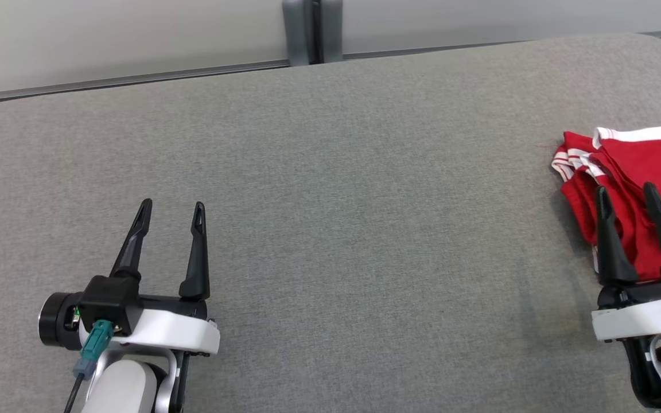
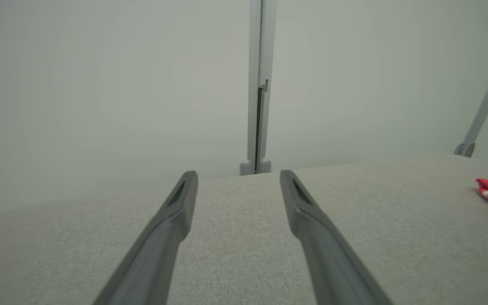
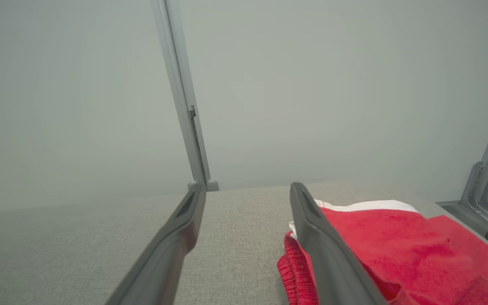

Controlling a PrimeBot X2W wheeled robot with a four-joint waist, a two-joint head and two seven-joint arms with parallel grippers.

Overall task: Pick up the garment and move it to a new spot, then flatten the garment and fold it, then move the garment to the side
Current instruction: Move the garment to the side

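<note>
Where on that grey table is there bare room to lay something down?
The wide middle of the table is bare, from the left gripper across to the red garment. The far right is crowded: the garment lies there with the right gripper close by it.

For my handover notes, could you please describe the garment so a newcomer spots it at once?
Start from the wide grey table. Near its right end, by the right gripper, lies the garment. Its bright red cloth with white striped trim stands out against the plain grey.
</note>
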